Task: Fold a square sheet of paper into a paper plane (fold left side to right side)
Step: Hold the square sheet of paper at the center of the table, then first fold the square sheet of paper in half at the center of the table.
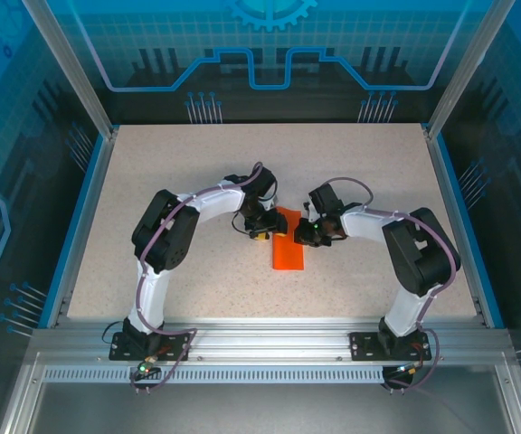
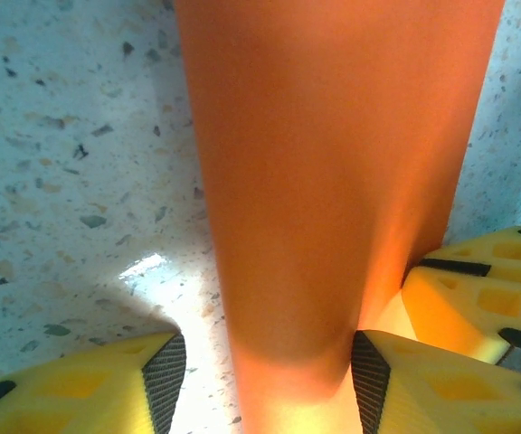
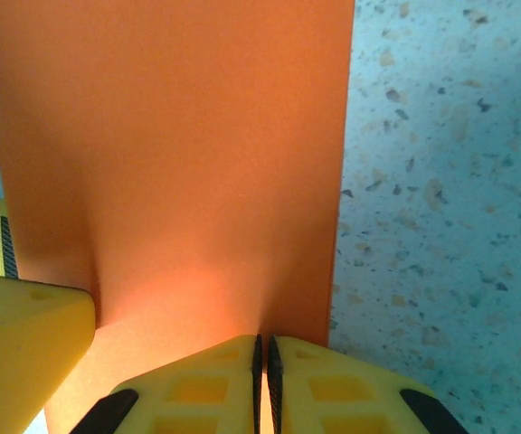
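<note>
The square sheet of paper (image 1: 288, 250) is bright orange and lies folded into a narrow rectangle at the table's middle, not a paper plane's pointed shape. My left gripper (image 1: 260, 230) stands open at the sheet's far left end. In the left wrist view the paper (image 2: 333, 163) runs between the pads of the left gripper (image 2: 267, 384), touching the right pad and leaving a gap at the left one. My right gripper (image 1: 304, 233) is at the far right end. In the right wrist view the right gripper (image 3: 263, 362) is shut on the paper (image 3: 170, 136) near its right edge.
The speckled table (image 1: 179, 172) spreads wide on all sides, bounded by blue rails (image 1: 80, 217) and the metal frame. The two grippers stand close together over the sheet's far end: the right one's yellow fingers (image 2: 487, 289) show beside the left gripper.
</note>
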Available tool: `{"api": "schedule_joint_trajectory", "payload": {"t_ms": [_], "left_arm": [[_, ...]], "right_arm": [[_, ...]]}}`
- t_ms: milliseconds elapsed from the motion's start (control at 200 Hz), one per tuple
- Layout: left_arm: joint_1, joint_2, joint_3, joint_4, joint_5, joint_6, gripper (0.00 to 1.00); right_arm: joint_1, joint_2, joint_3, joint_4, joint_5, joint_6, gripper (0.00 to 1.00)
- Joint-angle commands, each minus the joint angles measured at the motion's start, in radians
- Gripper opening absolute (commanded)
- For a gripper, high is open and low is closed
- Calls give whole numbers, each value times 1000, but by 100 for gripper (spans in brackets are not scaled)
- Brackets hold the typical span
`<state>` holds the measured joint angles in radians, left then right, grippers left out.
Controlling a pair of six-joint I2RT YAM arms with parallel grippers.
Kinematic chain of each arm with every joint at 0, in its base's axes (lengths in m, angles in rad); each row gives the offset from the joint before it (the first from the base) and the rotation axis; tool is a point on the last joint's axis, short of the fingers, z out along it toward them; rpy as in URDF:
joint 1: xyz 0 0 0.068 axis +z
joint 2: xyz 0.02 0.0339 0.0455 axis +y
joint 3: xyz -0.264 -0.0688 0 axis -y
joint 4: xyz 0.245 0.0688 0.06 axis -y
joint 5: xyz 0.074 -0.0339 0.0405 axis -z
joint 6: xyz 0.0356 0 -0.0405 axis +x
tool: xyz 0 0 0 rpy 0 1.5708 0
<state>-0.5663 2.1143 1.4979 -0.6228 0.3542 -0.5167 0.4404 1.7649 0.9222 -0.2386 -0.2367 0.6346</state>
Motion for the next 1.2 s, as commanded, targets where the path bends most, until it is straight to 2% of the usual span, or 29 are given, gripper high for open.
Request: {"api": "schedule_joint_trajectory", "payload": {"t_ms": [0,185,310,420,540,655,915,1195], "left_arm": [[-37,-24,-53,66,-44,27,57],[-30,-180,-134,151,-94,26,64],[-29,-253,-219,263,-102,14,64],[-29,-287,-279,384,-30,10,53],[-31,-248,-267,422,82,7,37],[-31,-196,-247,423,130,-8,29],[-31,-117,-203,324,91,0,28],[-24,-100,-200,255,25,12,25]], "right_arm": [[12,40,7,-66,28,-18,14],[13,46,4,-83,44,-21,13],[13,47,9,-91,50,-26,14],[14,50,9,-91,49,-26,13],[15,54,13,-93,48,-26,13],[15,54,17,-100,52,-27,13],[17,62,27,-114,60,-31,13],[16,70,33,-136,69,-39,13]]}}
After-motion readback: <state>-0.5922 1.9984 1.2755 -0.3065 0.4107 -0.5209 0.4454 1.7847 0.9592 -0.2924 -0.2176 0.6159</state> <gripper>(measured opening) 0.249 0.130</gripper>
